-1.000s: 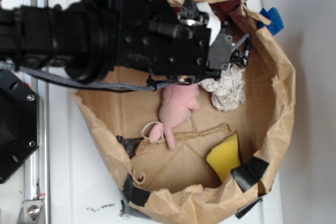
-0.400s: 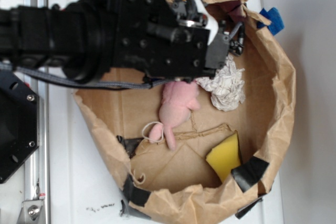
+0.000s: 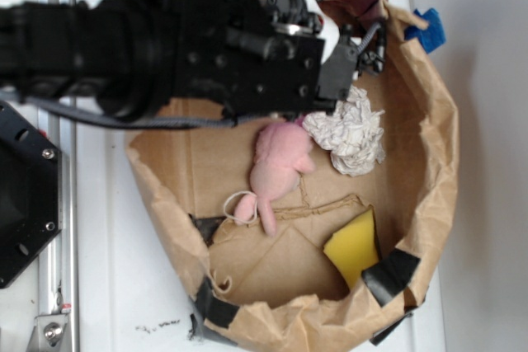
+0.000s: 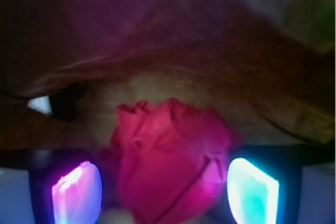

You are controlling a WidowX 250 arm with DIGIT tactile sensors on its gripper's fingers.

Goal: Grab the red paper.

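Observation:
The red paper (image 4: 168,156), a crumpled bright red ball, fills the middle of the wrist view and lies against the brown bag wall. My gripper (image 4: 164,184) is open and straddles it. A pink-lit finger (image 4: 77,195) stands to the paper's left and a cyan-lit finger (image 4: 252,192) to its right, each with a narrow gap to the paper. In the exterior view the gripper (image 3: 365,45) sits at the bag's upper right corner, and the arm hides most of the red paper.
A brown paper bag (image 3: 441,162) stands upright and open. Inside it are a white crumpled paper ball (image 3: 351,133) just below the gripper, a pink plush toy (image 3: 276,166), and a yellow sponge (image 3: 353,243). Black tape (image 3: 394,274) patches the rim.
The arm has moved up toward the bag's top right corner. The bag's side walls have shifted slightly inward.

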